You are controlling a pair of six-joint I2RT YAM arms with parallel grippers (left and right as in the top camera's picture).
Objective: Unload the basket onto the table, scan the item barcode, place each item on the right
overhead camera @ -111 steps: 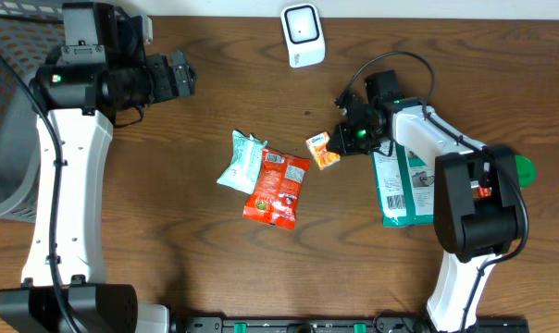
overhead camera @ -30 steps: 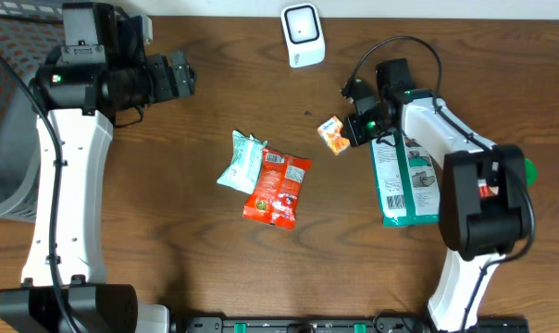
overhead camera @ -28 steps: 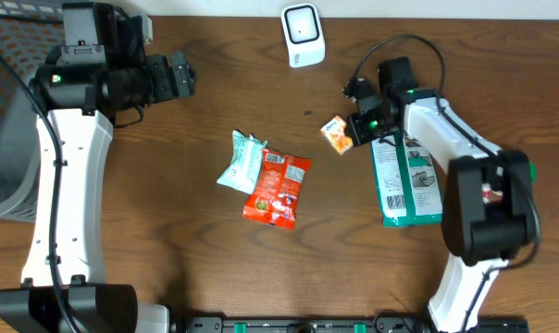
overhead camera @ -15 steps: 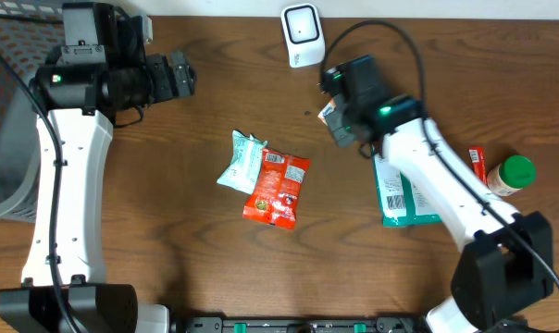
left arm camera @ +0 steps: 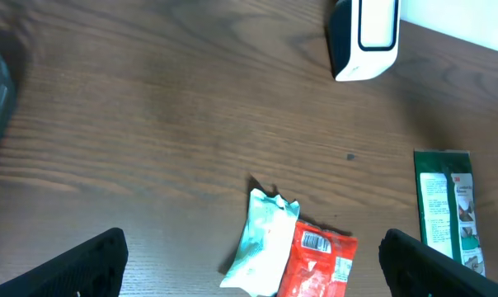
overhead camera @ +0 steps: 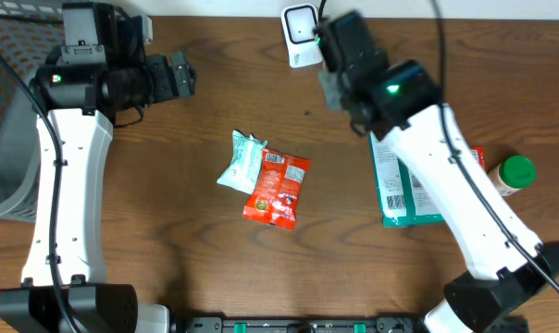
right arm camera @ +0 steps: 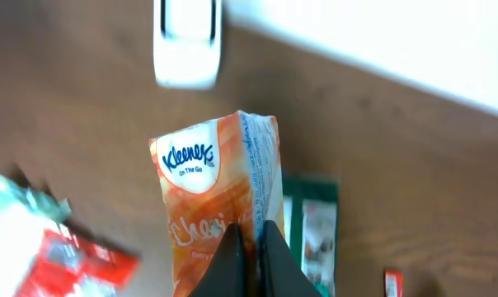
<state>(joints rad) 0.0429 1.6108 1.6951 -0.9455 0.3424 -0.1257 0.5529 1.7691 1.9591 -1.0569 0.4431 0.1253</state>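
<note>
An orange Kleenex tissue pack (right arm camera: pixel 216 198) hangs above the table, and my right gripper (right arm camera: pixel 253 247) is shut on its lower edge. In the right wrist view the white barcode scanner (right arm camera: pixel 187 41) lies ahead and to the left of the pack. From overhead, my right gripper (overhead camera: pixel 335 65) is raised just right of the scanner (overhead camera: pixel 301 35), and the arm hides the pack. My left gripper (overhead camera: pixel 182 76) hovers at the back left, open, with nothing between its fingers (left arm camera: pixel 68 272).
A pale green packet (overhead camera: pixel 241 159) and a red packet (overhead camera: pixel 279 185) lie mid-table. A green packet (overhead camera: pixel 404 190), a small red packet (overhead camera: pixel 477 157) and a green-lidded bottle (overhead camera: pixel 514 174) lie at the right. A grey basket (overhead camera: pixel 2 139) stands at the left edge.
My right arm has lifted the tissue pack off the table and raised it almost straight up. The left arm has not moved.
</note>
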